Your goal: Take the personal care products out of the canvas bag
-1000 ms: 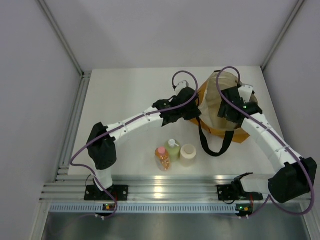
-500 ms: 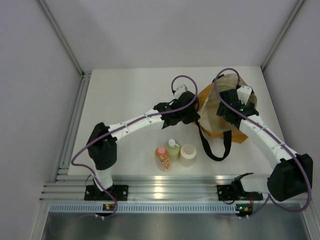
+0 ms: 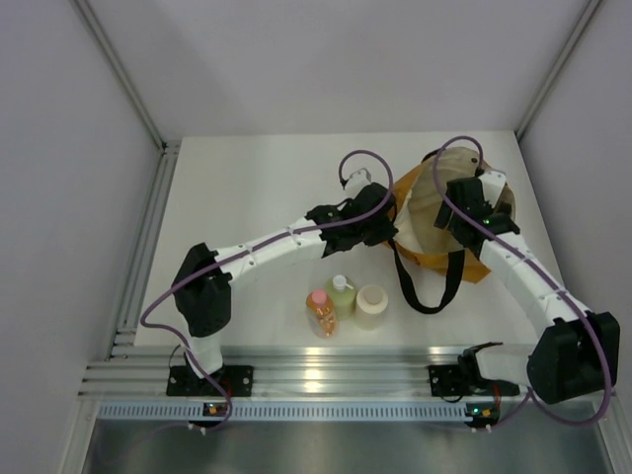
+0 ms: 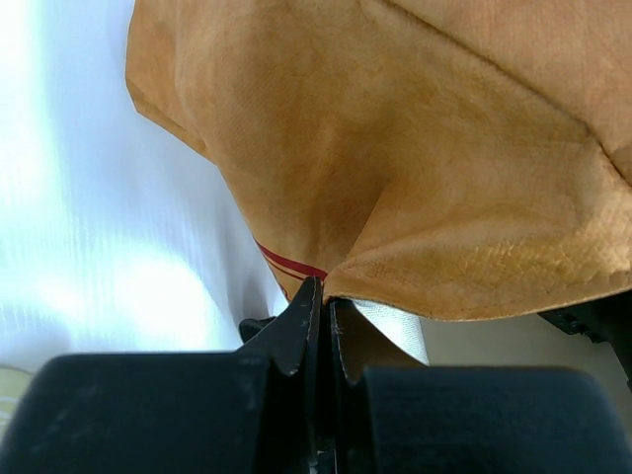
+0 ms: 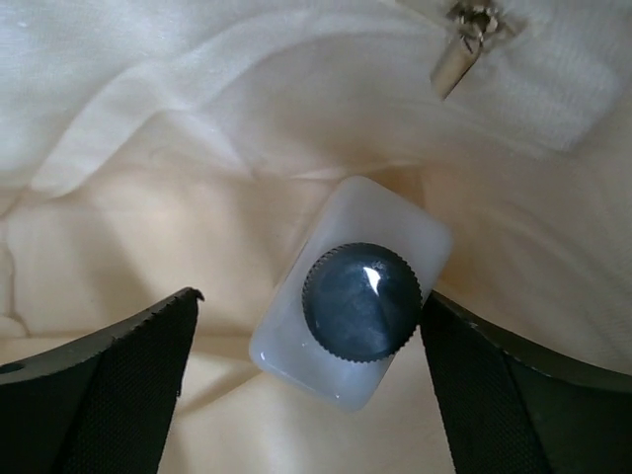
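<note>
The canvas bag [image 3: 427, 253] lies at the table's back right, its mouth held up. My left gripper [image 4: 324, 288] is shut on the tan rim of the canvas bag [image 4: 415, 158], at the bag's left side [image 3: 387, 225]. My right gripper [image 3: 464, 209] reaches down into the bag. In the right wrist view it [image 5: 309, 298] stands open around a clear-white bottle with a black cap [image 5: 355, 291]. The right finger touches the cap and the left finger is apart. An orange bottle [image 3: 320, 312], a yellow-green bottle [image 3: 342, 294] and a squat cream bottle [image 3: 372, 305] stand on the table.
The bag's black loop handle [image 3: 425, 286] trails onto the table toward the three bottles. A metal zipper pull [image 5: 462, 44] hangs on the cream lining above the bottle. An aluminium rail [image 3: 326, 375] runs along the near edge, with walls on both sides.
My right arm has shifted slightly right and farther into the bag. The bag's mouth and handle have changed shape. My left gripper stays shut on the rim.
</note>
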`<state>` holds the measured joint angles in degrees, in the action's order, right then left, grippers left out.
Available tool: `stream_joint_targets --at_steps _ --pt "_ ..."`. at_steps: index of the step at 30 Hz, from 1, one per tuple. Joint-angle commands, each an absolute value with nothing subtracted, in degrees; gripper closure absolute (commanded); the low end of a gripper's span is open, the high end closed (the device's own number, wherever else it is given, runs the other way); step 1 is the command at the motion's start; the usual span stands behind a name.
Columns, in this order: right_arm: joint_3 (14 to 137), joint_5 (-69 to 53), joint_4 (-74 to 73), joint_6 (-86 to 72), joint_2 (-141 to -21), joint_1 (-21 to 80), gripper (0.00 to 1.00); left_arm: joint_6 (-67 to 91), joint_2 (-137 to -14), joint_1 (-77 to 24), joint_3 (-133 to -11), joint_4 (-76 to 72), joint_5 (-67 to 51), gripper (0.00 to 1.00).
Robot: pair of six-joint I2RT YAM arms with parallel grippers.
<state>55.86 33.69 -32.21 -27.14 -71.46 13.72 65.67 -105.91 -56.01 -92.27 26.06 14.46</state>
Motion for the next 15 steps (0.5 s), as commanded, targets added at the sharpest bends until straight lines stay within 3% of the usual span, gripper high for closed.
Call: stream_joint_targets --at_steps 1,3,15 --pt "55.89 31.38 -30.41 -26.37 -68.12 12.39 0.09 64.16 -105.56 -56.51 -94.13 26.72 18.37 1.0" --pt "57.21 30.68 -31.46 -26.19 -67.24 12.48 0.01 63.02 -105.64 -56.78 -95.18 26.81 20.03 1.0" --pt "62.4 30.76 -36.03 -22.33 -67.68 12.48 0.0 52.48 -108.89 -59.41 -100.02 26.72 25.57 1.0"
